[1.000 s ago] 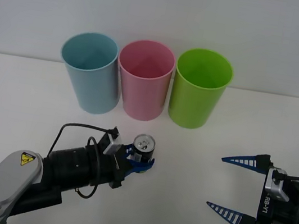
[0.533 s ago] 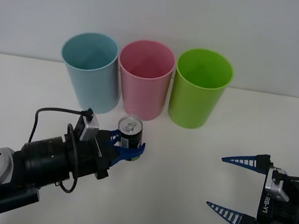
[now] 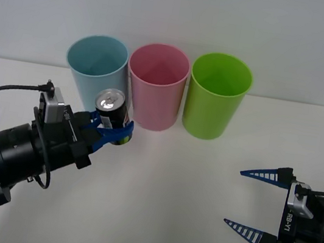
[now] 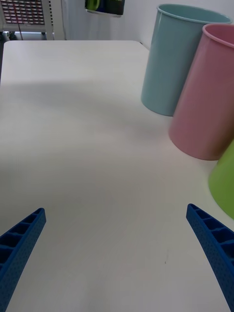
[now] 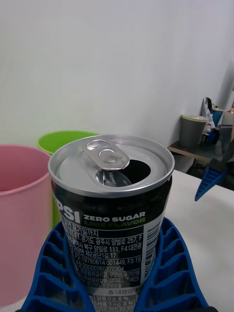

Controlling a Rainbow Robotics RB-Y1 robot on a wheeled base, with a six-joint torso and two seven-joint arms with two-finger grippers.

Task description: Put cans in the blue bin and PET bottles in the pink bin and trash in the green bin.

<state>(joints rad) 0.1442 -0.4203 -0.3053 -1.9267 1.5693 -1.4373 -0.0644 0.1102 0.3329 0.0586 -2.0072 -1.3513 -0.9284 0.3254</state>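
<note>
Small dark aluminium drink can, gripped upright by the left pincer, is held beside the tall light-blue plastic bin; it should be raised above the rim before release. Right pincer rests open.

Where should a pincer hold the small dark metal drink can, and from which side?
Best on the mid-height side wall of the small dark metal drink can, coming from the side, as the left pincer holds it now. The can stands upright, its wall is round and straight, and its silver top is open, so the top should stay clear.
</note>
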